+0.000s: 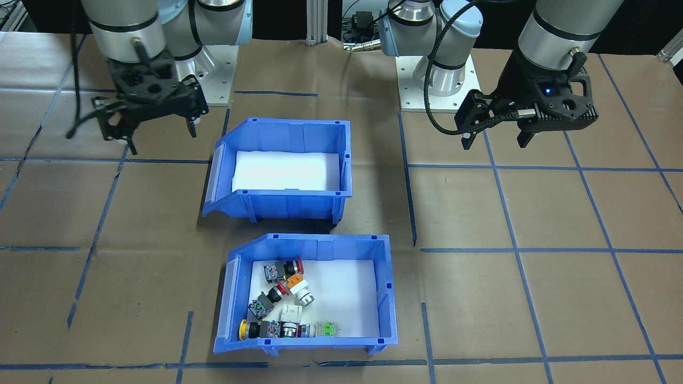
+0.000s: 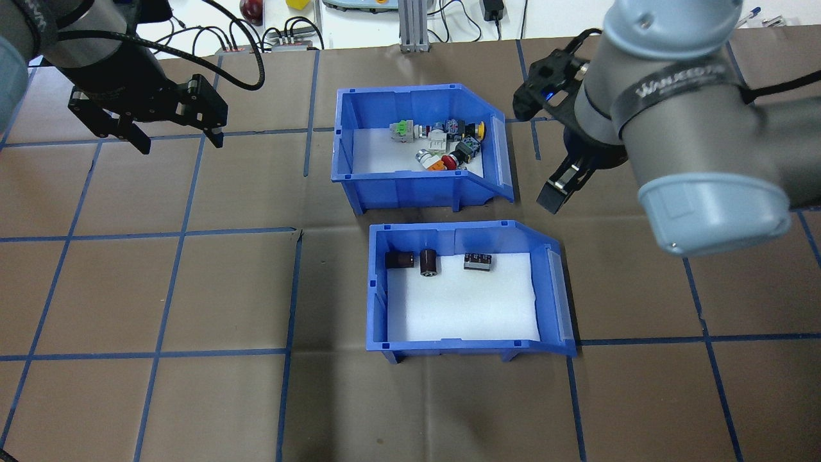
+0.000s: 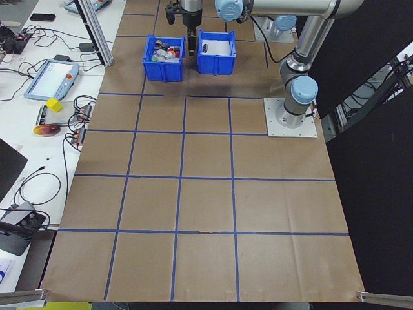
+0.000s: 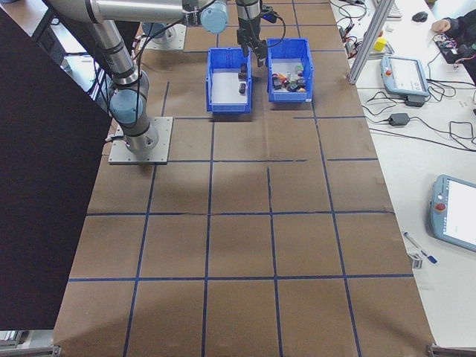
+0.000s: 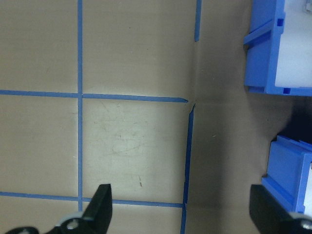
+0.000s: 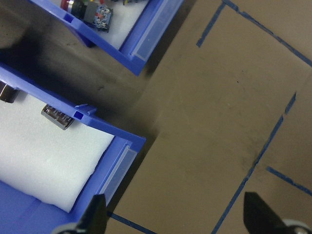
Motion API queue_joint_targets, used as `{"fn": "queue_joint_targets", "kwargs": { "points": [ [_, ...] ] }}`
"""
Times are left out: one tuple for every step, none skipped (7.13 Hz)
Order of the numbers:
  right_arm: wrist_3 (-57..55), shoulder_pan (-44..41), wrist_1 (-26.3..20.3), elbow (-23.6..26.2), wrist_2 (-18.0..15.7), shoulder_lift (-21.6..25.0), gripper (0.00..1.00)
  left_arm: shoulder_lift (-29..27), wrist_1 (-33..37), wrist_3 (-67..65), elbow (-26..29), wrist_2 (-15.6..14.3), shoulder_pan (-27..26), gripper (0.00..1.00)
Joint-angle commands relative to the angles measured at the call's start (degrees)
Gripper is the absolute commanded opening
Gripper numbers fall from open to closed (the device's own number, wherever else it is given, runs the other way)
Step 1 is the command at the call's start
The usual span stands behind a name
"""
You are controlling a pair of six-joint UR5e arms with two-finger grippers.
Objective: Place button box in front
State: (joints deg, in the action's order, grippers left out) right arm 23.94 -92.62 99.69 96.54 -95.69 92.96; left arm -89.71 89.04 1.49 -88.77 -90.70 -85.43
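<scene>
- Button box flat on the table, on the far side from the robot.
- Right behind the other blue bin, as seen from the robot's seat; close to it but not touching.
- Low open ends of both turned toward the robot's right.
- Lots of bright push buttons inside, red, green, yellow and orange, piled near the open end on white foam.
- Only a few small dark parts in the other bin, lined up along its far wall.
- Left gripper up in the air, well off to the left of the button box, fingers spread wide, holding nothing.
- Right gripper up in the air too, near the open ends of the bins, fingers spread wide, holding nothing.
- Both off to the sides, most likely to stay out of the way of the bins.
- Hard to say which side counts as "in front".
- Maybe done already, if "front" means the side away from the robot.
- Maybe not begun, if "front" means the side close to the robot; then a swap of the two bins to do.
- For any move, best to pinch one blue wall and keep the box level, to stop the buttons rolling out of the low end.
</scene>
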Motion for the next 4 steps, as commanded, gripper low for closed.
{"fn": "queue_joint_targets", "kwargs": {
  "points": [
    [-14.31, 4.18, -5.55, -3.72, 1.45, -0.67, 1.0, -0.46, 0.08, 0.09, 0.09, 0.0, 0.0, 0.99],
    [-17.23, 4.81, -5.56, -3.55, 3.29, -0.76, 1.0, -0.37, 0.09, 0.09, 0.09, 0.0, 0.0, 0.99],
    [-19.78, 4.73, -5.99, -3.46, 3.31, -0.85, 1.0, -0.55, 0.09, 0.09, 0.09, 0.0, 0.0, 0.99],
    [-24.77, 4.38, -7.22, -2.76, 3.49, -0.67, 1.0, -0.46, 0.17, 0.09, 0.09, 0.0, 0.0, 0.99]
  ]
}}
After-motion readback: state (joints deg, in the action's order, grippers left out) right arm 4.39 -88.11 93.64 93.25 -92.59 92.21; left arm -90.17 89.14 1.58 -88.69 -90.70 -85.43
